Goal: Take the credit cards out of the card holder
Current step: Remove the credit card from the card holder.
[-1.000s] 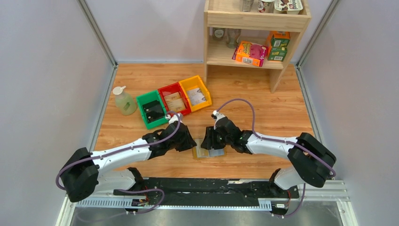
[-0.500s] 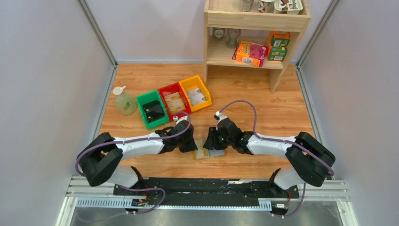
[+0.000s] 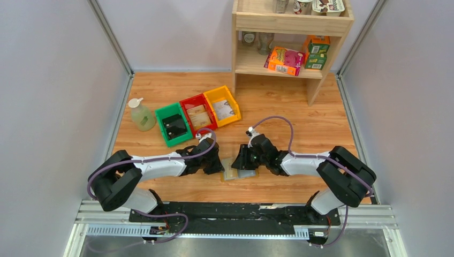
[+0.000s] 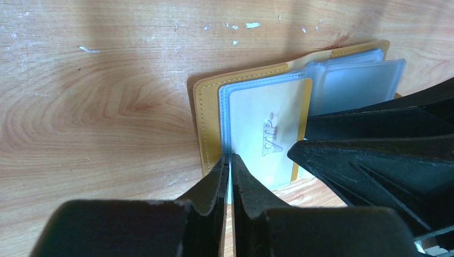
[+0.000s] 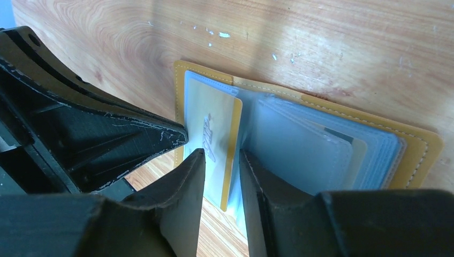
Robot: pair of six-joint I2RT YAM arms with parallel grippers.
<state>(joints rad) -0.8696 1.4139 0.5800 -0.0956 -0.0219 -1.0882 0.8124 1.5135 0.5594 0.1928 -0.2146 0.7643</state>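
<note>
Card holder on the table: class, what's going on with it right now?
The mustard card holder lies open on the table. The left end effector is closed on the edge of its clear sleeve, seemingly holding it down. The right end effector straddles the VIP card, jaws apart. The card is still in its pocket.
</note>
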